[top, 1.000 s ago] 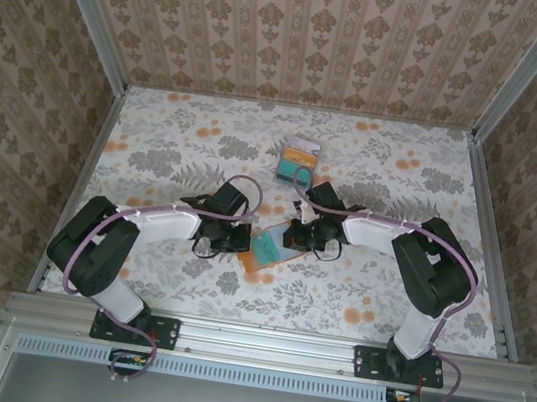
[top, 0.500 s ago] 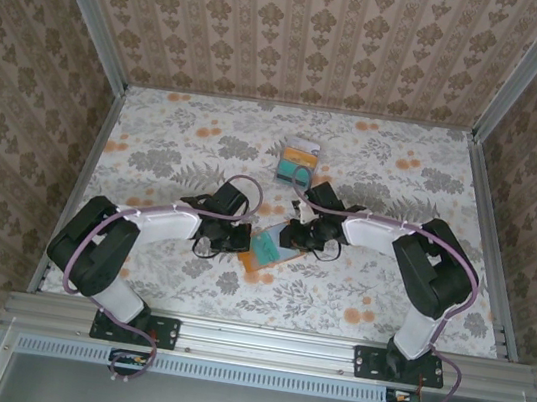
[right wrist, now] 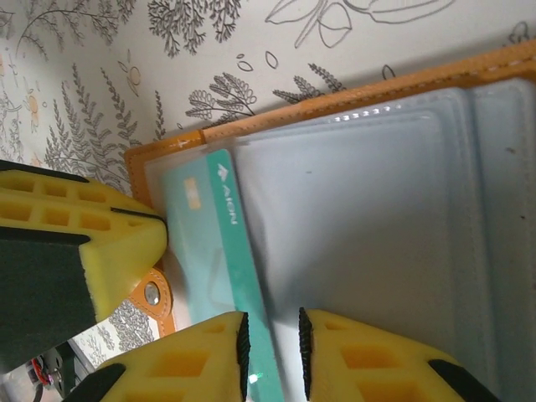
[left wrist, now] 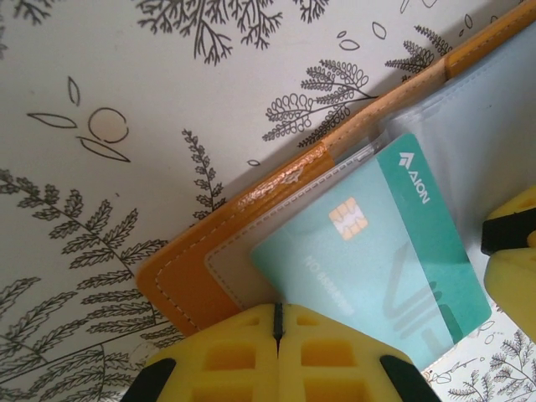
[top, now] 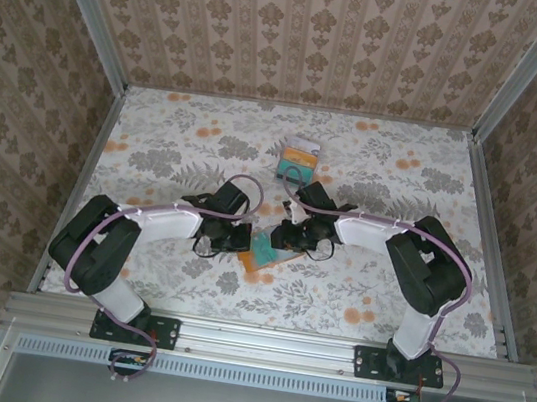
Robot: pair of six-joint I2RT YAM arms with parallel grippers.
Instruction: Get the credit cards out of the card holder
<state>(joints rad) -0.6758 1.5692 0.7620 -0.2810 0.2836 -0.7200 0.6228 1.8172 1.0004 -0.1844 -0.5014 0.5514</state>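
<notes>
My right gripper has slid left since 1 second ago, its fingers narrowly parted over the teal card. My left gripper stays closed against the card holder, mid-way across the bench.

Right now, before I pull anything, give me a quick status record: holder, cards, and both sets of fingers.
card holder: open flat on the table
teal card: on the holder, partly under a clear sleeve
loose cards: small stack farther back, apart from the holder
left gripper: fingers closed together, tips at the holder's edge
right gripper: fingers narrowly apart over the teal card
</notes>
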